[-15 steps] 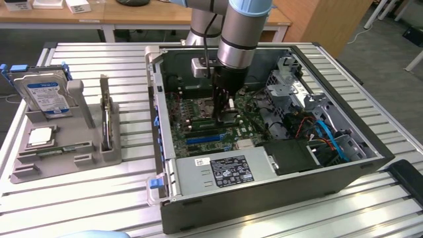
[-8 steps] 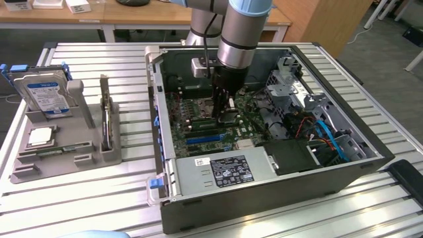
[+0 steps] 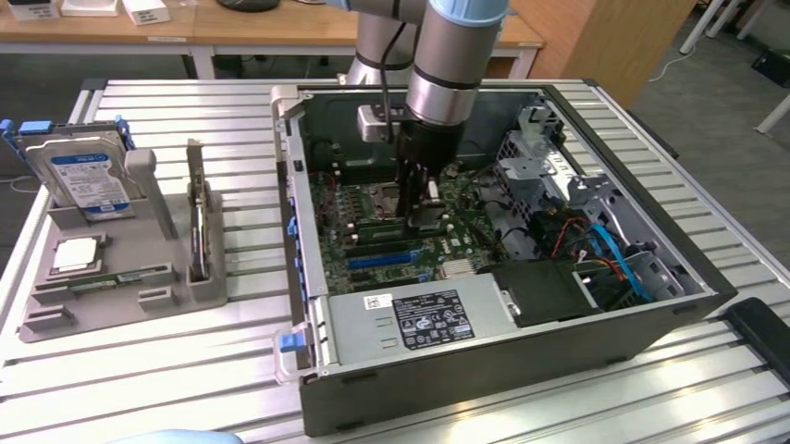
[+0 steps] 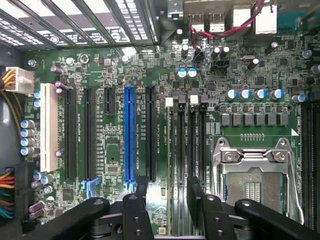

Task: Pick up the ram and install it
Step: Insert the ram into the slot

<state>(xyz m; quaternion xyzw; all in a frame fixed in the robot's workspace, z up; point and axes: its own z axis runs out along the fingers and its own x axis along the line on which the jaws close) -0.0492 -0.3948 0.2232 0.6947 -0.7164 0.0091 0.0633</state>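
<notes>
Computer case [image 3: 494, 388]: open, with the arm reaching inside.
Motherboard [image 4: 115, 75]: lies under the claw.
Claw [image 4: 167, 187]: released, fingers straddling one memory slot.
Ram [image 4: 173, 150]: apparently standing in that slot. Count it seated only if it is level and both end latches are closed.

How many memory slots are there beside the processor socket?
4, side by side next to the processor socket: two slots with white end clips, two with black end clips, alternating. The jaws cover one end of each.
</notes>
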